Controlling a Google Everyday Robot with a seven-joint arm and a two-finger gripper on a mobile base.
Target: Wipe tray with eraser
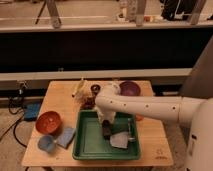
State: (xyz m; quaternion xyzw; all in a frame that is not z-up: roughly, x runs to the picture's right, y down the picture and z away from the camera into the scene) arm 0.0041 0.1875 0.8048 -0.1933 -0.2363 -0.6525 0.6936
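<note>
The green tray (90, 145) lies at the front middle of the wooden table. My white arm reaches in from the right, and my gripper (106, 127) points down into the tray's middle. The dark eraser (106, 132) sits under the gripper tip, on or just above the tray floor. A pale grey folded sheet (120, 140) lies in the tray to the right of the eraser.
An orange-red bowl (48, 122), a small blue bowl (47, 143) and a blue cloth (65, 136) sit left of the tray. A purple bowl (129, 89), a dark cup (95, 90) and a yellowish item (79, 89) stand behind it.
</note>
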